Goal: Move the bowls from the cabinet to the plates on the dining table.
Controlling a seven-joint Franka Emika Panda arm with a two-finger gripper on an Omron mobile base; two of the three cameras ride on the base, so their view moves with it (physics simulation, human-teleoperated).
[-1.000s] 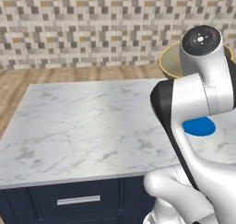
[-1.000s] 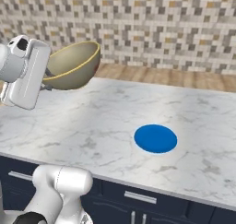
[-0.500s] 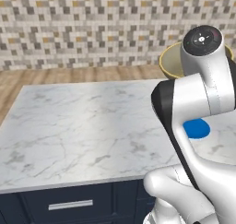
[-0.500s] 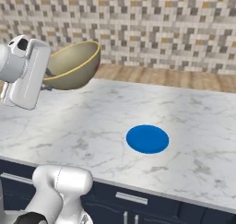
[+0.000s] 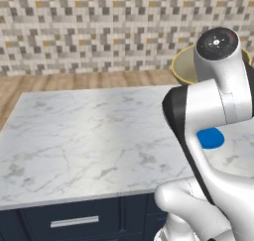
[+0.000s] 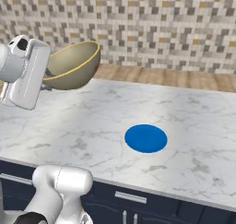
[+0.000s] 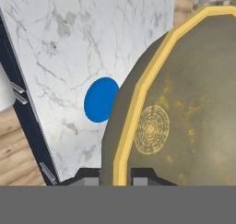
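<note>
Currently: bowl (image 6: 71,65) aloft, tilted, pincer (image 7: 115,176) clamped on its rim w/ thin edge grip; blue plate (image 6: 146,138) lies on worktop (image 6: 193,126), well apart. Risks: rim slips from grip mid-carry; tilted release could land bowl off-centre, tip or roll it.

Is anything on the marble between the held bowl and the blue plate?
No. In the right base view, only bare veined marble of the dining table lies between the bowl, clamped by the gripper, and the blue plate.
</note>
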